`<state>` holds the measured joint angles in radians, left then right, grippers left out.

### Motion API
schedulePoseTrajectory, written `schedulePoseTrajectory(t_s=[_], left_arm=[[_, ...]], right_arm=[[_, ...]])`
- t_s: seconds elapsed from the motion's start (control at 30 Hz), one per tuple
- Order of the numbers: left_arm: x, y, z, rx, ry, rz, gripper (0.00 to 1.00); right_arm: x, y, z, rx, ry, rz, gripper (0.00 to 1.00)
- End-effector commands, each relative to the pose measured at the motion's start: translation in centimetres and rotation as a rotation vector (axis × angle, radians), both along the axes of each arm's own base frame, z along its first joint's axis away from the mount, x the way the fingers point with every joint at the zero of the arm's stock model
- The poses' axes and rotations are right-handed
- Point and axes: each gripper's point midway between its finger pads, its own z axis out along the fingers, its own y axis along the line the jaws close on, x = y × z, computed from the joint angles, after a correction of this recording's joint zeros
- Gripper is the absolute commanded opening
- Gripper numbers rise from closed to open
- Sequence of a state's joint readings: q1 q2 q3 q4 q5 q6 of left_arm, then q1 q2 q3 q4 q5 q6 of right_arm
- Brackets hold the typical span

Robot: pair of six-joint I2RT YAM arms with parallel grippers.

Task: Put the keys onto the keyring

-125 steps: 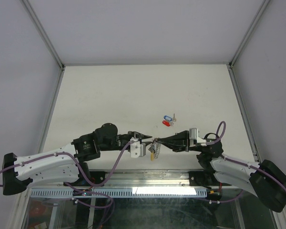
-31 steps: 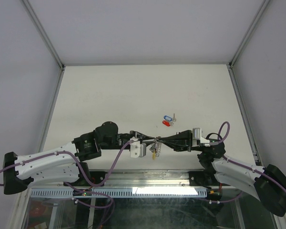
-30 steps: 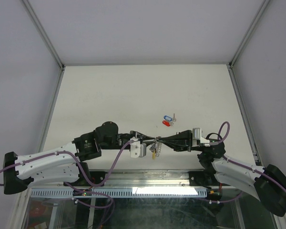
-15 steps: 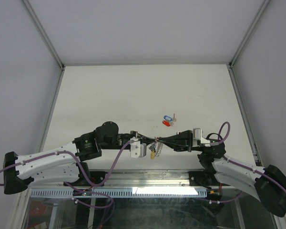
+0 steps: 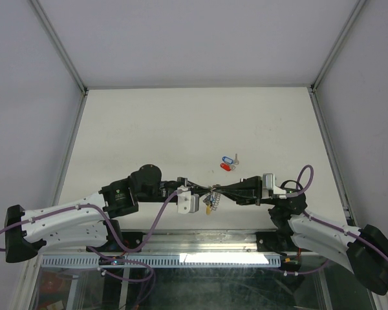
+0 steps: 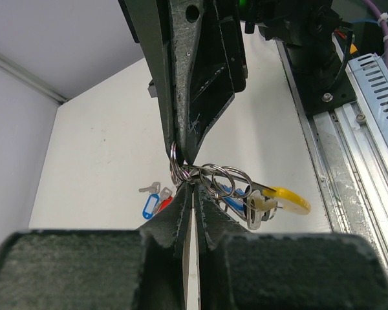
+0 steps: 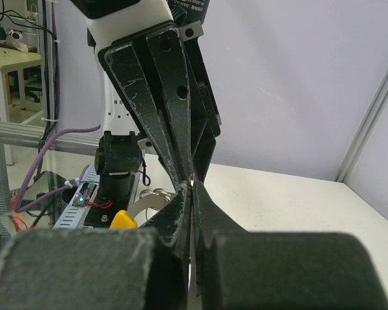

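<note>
Keyring (image 6: 213, 175) first: clenching it midair with left gripper (image 6: 193, 185) and right gripper (image 6: 181, 155), tip to tip, over the near bench (image 5: 181, 129) edge; probably prying its coil open slowly, avoiding twisting.

Looks like a robotics lab: test cell boxed in by plain panel walls (image 5: 194, 39) on aluminium posts (image 5: 58, 44), white table (image 5: 181, 123), bolted-down robot arms (image 5: 58, 223), slotted cable duct (image 5: 103, 259) along the near rail.
</note>
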<state>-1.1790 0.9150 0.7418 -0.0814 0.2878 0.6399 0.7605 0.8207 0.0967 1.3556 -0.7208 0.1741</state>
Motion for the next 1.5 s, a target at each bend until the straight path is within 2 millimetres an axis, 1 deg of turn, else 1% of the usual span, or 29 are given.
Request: schedulePoseTrajectory(t_s=[0.0,0.07,0.47,0.8,1.0,1.07,1.2,1.3,1.47], left_arm=[[0.0,-0.3,0.8,-0.032,-0.005,0.004,0.01],[0.1,-0.3,0.7,-0.030,-0.005,0.010,0.00],[0.1,-0.8,0.4,-0.015,0.001,-0.003,0.00],[0.4,-0.9,0.0,-0.006,0.008,0.011,0.00],[0.7,-0.7,0.9,-0.040,0.002,0.034,0.00],[0.8,-0.5,1.3,-0.049,-0.001,0.046,0.10],[0.6,0.0,2.3,-0.091,-0.012,0.049,0.18],[0.3,0.1,2.7,-0.115,-0.011,0.035,0.21],[-0.2,-0.3,2.9,-0.120,0.000,0.006,0.22]], right_arm=[[-0.2,-0.6,3.5,0.089,-0.075,-0.013,0.00],[-0.3,-0.6,3.6,0.092,-0.078,-0.013,0.00],[-0.2,-0.8,4.0,0.110,-0.084,-0.025,0.00],[-0.4,-1.1,4.7,0.134,-0.091,-0.023,0.00],[-0.3,-0.8,4.1,0.103,-0.085,-0.020,0.00],[-0.3,-0.8,4.1,0.103,-0.088,-0.023,0.00],[-0.4,-0.8,4.2,0.097,-0.095,-0.023,0.00],[-0.4,-0.8,4.2,0.094,-0.098,-0.021,0.00],[-0.5,-0.7,4.1,0.086,-0.099,-0.012,0.00]])
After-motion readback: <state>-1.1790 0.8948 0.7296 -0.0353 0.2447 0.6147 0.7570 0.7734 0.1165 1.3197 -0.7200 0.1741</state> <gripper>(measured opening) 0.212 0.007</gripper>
